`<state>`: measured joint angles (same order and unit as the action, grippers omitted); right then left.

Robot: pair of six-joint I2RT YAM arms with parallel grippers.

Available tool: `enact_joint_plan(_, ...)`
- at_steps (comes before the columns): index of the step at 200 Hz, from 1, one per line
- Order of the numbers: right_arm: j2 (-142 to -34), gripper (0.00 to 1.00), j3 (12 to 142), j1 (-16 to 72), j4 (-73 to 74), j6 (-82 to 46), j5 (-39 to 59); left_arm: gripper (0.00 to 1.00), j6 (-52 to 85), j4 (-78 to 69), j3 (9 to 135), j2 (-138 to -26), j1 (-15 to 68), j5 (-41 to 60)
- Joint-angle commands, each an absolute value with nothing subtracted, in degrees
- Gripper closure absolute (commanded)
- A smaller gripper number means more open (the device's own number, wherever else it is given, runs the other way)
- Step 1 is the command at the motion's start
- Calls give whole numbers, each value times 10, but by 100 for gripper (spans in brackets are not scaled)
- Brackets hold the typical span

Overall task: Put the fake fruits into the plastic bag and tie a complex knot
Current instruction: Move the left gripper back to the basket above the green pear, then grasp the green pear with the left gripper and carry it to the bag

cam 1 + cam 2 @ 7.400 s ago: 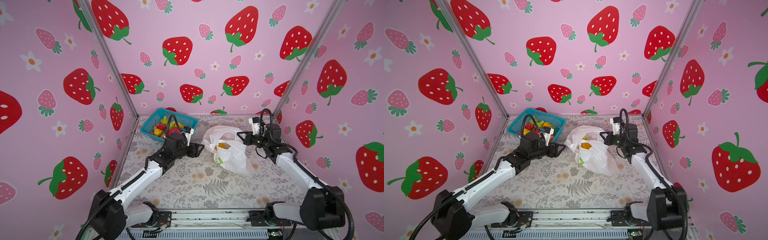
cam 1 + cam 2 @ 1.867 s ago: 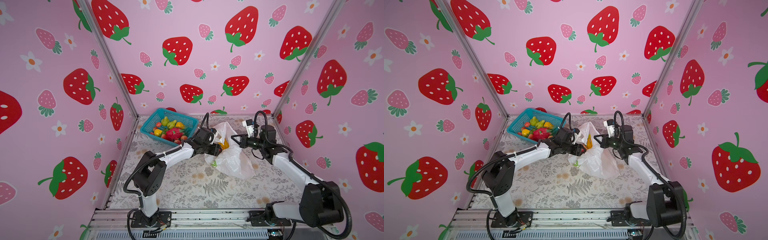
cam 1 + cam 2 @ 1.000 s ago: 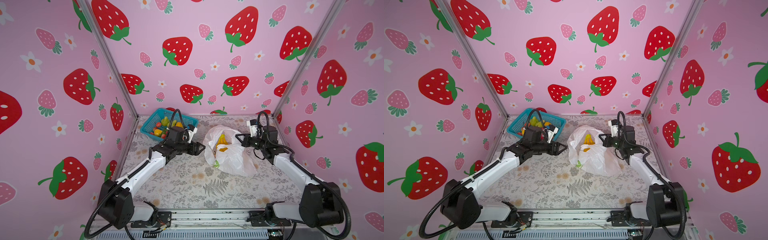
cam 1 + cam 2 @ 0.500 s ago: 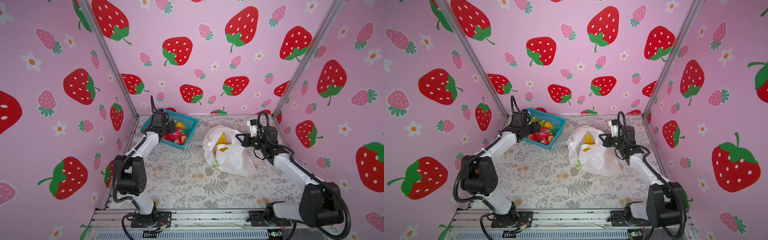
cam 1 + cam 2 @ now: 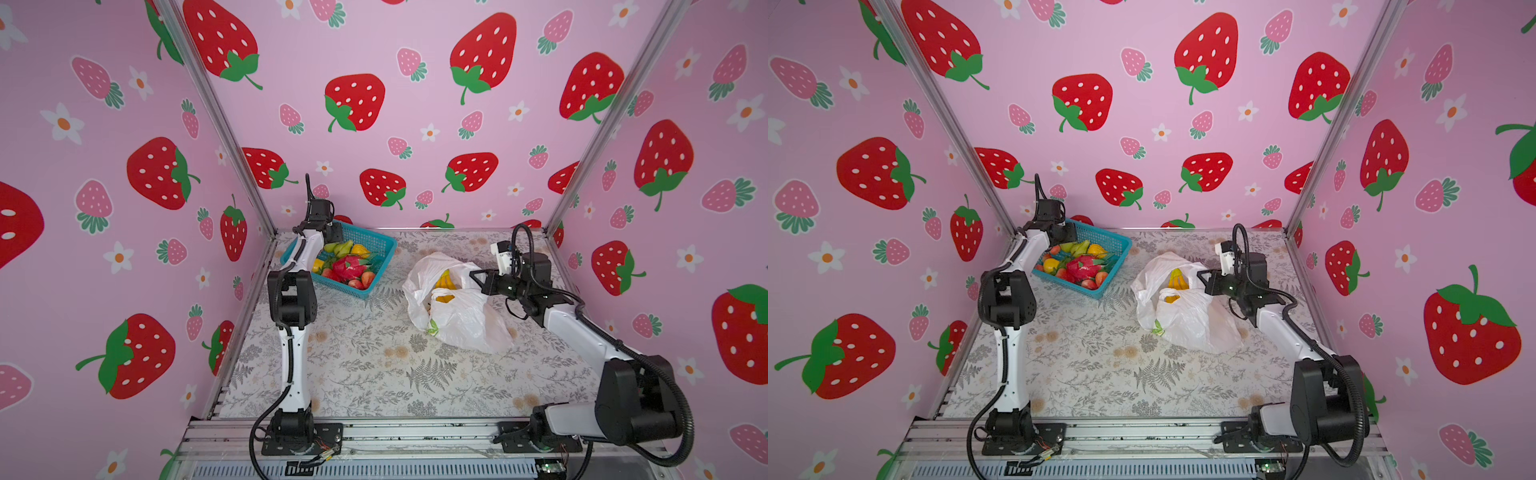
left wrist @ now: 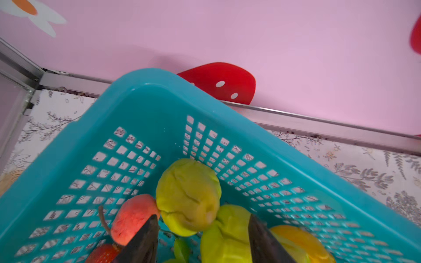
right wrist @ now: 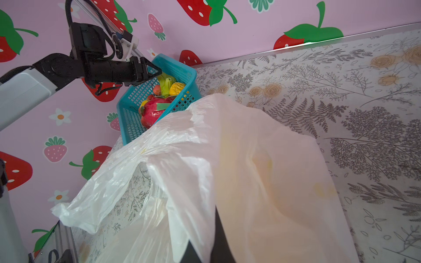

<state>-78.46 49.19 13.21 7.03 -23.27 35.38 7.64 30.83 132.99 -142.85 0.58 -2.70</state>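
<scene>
So far we have only the banana bunch (image 5: 445,281) inside the plastic bag (image 5: 461,316), which lies on the floral surface (image 5: 374,374) with its mouth facing the teal basket (image 5: 380,245); the rest of the fake fruits (image 5: 349,266) sit in that basket, and no knot is begun, so most of the task is left. Our right gripper (image 5: 473,275) has its jaws clamped together on the bag's rim, holding the mouth up. Our left gripper (image 6: 202,241) hangs over the basket with jaws apart, straddling a green ridged fruit (image 6: 224,232) without yet pinching it. Only the left wrist view shows that gap; in both top views the arm hides it, while they alone show the bananas bagged.
</scene>
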Motion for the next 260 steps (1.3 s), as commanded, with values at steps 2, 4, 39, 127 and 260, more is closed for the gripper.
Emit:
enact_joint_plan(2, -794, 100, 504, 128, 73, -225, 361, 43, 44, 365, 1405, -1465, 4, -38)
enact_joint_plan(4, -794, 100, 504, 128, 73, -225, 362, 43, 42, 366, 1409, -1467, 3, -37)
enact_joint_plan(39, -794, 100, 509, 128, 67, -223, 361, 51, 27, 355, 1419, -1485, 1, -49)
enact_joint_plan(127, -775, 100, 495, 129, 66, -227, 368, 70, -4, 349, 1427, -1472, 1, -64)
enact_joint_plan(260, -741, 100, 475, 129, 88, -242, 368, 78, 84, 204, 913, -966, 87, -53)
